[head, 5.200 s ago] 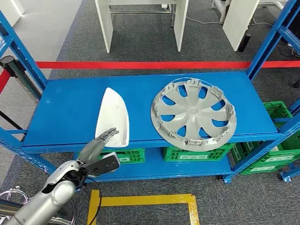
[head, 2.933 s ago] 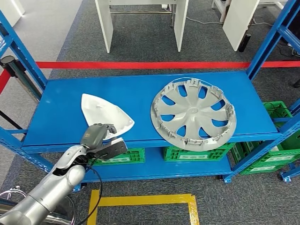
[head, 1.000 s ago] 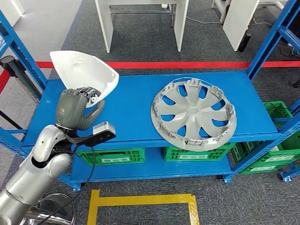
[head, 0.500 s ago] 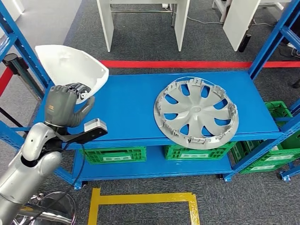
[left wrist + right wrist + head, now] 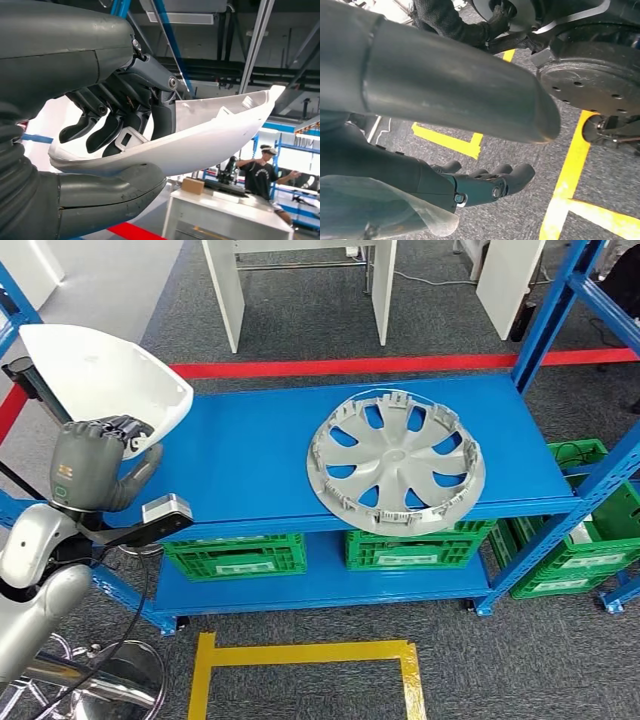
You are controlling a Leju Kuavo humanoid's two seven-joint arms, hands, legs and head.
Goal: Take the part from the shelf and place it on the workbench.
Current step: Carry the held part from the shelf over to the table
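Lifted off shelf (image 5: 249, 455): 1 white part (image 5: 98, 375), left robot hand (image 5: 87, 465).

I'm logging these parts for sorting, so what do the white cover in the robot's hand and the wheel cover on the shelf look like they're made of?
White cover: likely moulded plastic, glossy white; a thin curved shell with clip tabs inside in the left wrist view.
Wheel cover: probably plastic with a matt silver finish; small moulded clips ring its rim.

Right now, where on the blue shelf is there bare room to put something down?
The blue shelf is bare between the held white part and the hubcap. The hubcap crowds the right side, overhanging the front edge.
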